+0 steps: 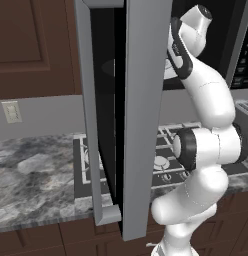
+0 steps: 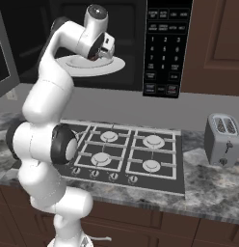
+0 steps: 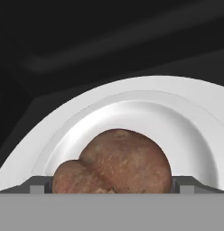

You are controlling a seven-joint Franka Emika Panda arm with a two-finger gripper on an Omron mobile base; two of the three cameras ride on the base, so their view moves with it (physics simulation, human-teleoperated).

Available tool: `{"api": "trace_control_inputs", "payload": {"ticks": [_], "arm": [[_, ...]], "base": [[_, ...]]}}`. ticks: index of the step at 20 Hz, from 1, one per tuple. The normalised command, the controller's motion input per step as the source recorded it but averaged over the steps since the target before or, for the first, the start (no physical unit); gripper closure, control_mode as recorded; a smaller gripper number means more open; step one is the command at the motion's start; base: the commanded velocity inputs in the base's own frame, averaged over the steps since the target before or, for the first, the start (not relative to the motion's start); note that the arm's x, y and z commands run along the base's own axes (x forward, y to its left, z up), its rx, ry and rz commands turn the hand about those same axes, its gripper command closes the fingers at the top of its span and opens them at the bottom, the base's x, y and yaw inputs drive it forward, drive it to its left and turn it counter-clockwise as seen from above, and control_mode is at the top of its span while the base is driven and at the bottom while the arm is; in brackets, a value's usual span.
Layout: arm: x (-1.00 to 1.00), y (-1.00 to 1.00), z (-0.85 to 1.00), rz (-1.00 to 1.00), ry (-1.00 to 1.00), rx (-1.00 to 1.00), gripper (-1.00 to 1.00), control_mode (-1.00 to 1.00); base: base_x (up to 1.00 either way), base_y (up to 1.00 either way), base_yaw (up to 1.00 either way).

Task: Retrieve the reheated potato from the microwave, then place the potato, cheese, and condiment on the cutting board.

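I see the tool [image 3: 112, 189] spread wide, flanking the potato [image 3: 114, 163] on the white plate [image 3: 186, 122] inside the microwave [image 2: 162, 43], door [image 1: 141, 115] swung open above the marble bench [image 2: 213, 188] and stove [image 2: 126, 154].

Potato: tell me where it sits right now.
In the hand view the potato lies on the white plate inside the dark microwave, between the open claw's tips.

Plate [image 3: 195, 135]: white, round, raised rim.
Stove [image 2: 140, 154]: black, several burners, set in counter.
Toaster [image 2: 221, 140]: silver, right of stove.
Counter [image 1: 31, 175]: grey marbled stone.
Outlet [image 1: 12, 111]: on wall.
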Motion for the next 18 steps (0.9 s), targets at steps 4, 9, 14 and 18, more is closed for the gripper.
{"api": "trace_control_inputs", "payload": {"ticks": [4,9,14,18], "arm": [[-0.64,-0.07,0.03,0.00,-0.13,0.08,1.00,-1.00],[-0.72,-0.03,0.03,0.00,-0.15,0.07,1.00,-1.00],[-0.65,-0.02,0.18,0.00,-0.06,0.05,1.00,-1.00],[-0.63,-0.05,0.28,0.00,0.00,0.00,1.00,-1.00]], "base": [[0.00,0.00,0.00],[0.00,0.00,0.00],[0.00,0.00,0.00],[0.00,0.00,0.00]]}}
